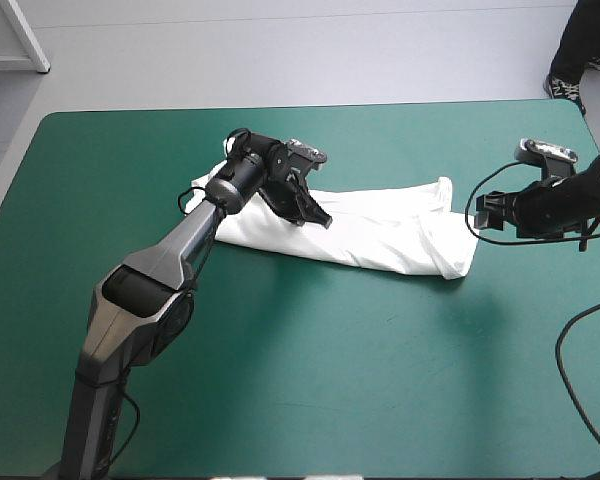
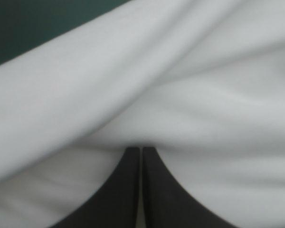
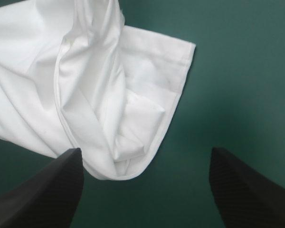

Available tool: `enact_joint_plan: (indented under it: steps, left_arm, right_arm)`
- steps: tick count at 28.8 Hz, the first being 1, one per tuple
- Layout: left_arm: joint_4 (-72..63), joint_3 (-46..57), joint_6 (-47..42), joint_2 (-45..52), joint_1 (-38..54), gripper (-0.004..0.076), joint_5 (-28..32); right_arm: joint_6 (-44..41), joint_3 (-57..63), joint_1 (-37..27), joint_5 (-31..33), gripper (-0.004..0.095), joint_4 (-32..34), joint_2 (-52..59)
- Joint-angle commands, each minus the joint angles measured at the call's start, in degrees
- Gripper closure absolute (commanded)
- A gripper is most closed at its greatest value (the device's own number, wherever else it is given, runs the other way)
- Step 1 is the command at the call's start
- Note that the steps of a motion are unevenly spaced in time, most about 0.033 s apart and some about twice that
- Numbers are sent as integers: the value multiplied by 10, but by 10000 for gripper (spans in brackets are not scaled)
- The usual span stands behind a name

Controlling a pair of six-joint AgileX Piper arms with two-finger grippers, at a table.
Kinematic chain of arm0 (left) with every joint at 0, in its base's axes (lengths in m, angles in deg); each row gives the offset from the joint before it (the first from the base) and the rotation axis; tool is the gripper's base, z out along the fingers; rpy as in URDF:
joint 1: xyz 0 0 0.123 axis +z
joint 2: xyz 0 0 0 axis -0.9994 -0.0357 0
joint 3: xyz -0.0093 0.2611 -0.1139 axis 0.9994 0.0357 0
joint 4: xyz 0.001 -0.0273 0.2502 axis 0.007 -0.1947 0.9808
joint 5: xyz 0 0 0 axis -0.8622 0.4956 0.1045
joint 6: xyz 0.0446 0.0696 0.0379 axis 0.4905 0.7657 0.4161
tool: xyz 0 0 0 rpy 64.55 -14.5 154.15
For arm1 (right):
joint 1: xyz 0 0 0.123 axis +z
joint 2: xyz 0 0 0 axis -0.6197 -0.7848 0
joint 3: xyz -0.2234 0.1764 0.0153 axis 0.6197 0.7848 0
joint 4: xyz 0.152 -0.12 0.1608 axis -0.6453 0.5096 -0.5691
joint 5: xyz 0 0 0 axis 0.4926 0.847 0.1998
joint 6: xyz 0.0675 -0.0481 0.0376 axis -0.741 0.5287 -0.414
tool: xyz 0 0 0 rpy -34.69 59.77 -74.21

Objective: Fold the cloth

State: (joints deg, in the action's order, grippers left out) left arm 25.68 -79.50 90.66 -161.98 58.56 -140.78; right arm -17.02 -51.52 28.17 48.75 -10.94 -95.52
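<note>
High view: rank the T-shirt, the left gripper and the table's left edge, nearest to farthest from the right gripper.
1. The T-shirt: its end lies close by the open right gripper.
2. The left gripper: farther along, shut above the T-shirt.
3. The table's left edge: farthest, at the opposite side.

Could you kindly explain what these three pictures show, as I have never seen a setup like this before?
This is a two-armed robot at a table with a teal-green cover. The high view looks down from above; the other two come from cameras on each wrist, looking along that arm's black pincer. A white T-shirt, folded into a long bundle, lies on the table. The left pincer is shut above the T-shirt near its middle. The right pincer is open, holding nothing, beside the bundle's end.
</note>
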Motion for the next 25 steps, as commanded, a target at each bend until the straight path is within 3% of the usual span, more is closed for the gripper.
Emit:
enact_joint_plan:
  steps: [1, 8, 21, 25]
  left_arm:
    - [-12, -18, 0, 20, -5, 705, 23]
    - [-13, -18, 0, 2, -6, 705, 26]
    - [-13, -18, 0, 1, -6, 705, 31]
    - [-13, -18, 0, 1, -6, 705, 36]
  right_arm:
    - [18, 13, -5, -23, 206, -58, 15]
    - [32, 23, -5, -46, 206, -108, -26]
    - [47, 24, -4, -34, 206, -180, -138]
    - [75, 24, 32, -43, 206, -219, -155]
